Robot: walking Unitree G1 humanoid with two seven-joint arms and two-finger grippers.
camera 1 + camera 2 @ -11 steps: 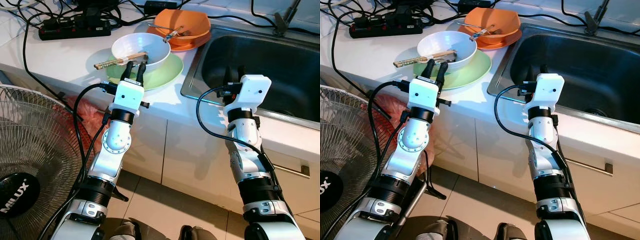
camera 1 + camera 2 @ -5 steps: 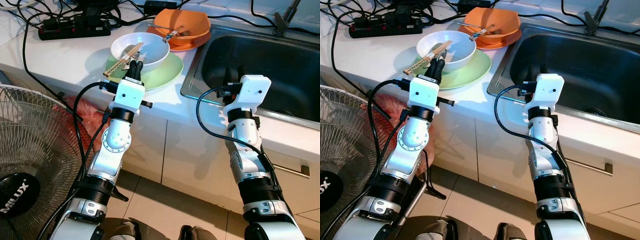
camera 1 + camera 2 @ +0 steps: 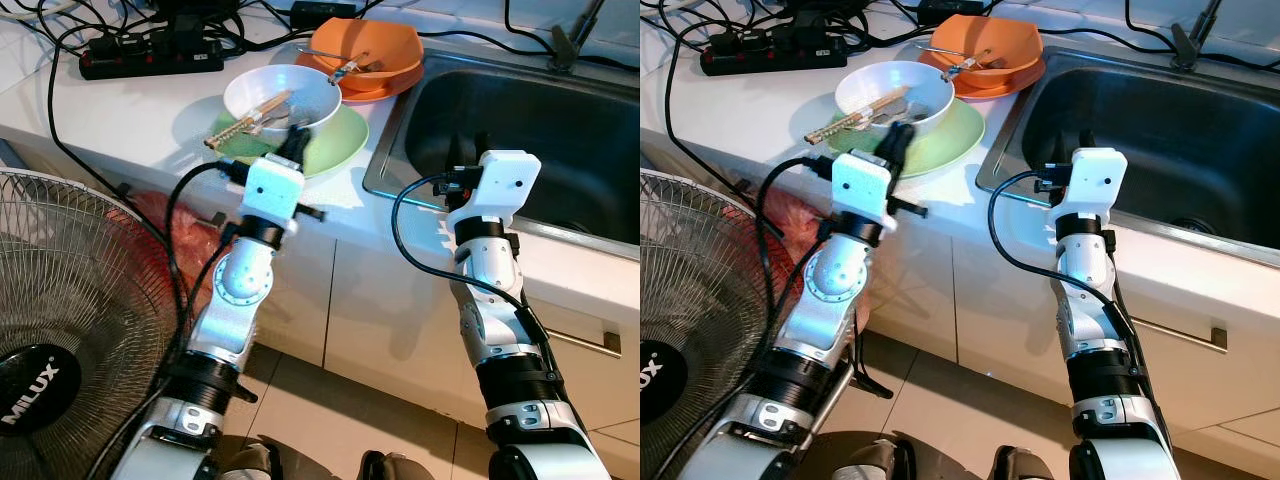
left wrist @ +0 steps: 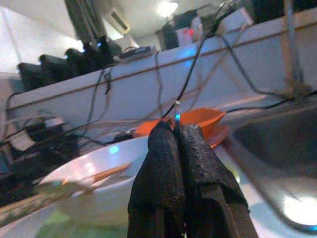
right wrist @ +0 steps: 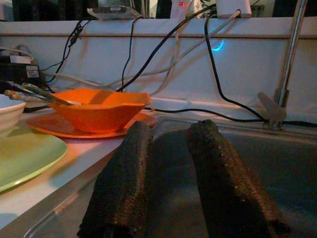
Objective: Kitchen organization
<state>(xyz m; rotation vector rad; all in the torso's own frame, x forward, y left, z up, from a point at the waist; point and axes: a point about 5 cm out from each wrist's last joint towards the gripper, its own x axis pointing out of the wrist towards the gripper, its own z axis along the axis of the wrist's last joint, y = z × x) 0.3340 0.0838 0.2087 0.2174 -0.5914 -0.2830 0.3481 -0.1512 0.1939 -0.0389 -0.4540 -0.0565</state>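
Note:
A white bowl (image 3: 300, 100) sits on a green plate (image 3: 340, 140) on the white counter. A pair of chopsticks (image 3: 245, 118) lies across the bowl, one end sticking out over its left rim. My left gripper (image 3: 292, 135) is at the bowl's near rim, over the plate. In the left wrist view its fingers (image 4: 163, 153) are pressed together with nothing between them, and the chopsticks (image 4: 74, 181) lie off to one side. My right gripper (image 3: 462, 148) hovers over the left edge of the steel sink (image 3: 540, 130). Its fingers (image 5: 124, 168) stand apart and hold nothing.
An orange bowl (image 3: 370, 42) with cutlery in it stands on an orange plate (image 3: 385, 85) behind the white bowl. A black power strip (image 3: 150, 60) and cables lie at the back left. A floor fan (image 3: 70, 300) stands low on the left. White cabinet fronts run below the counter.
My left gripper, open around the chopsticks one second ago, has shut and shifted right along the bowl's rim. The chopsticks swung round and now rest across the bowl. The right arm has not moved.

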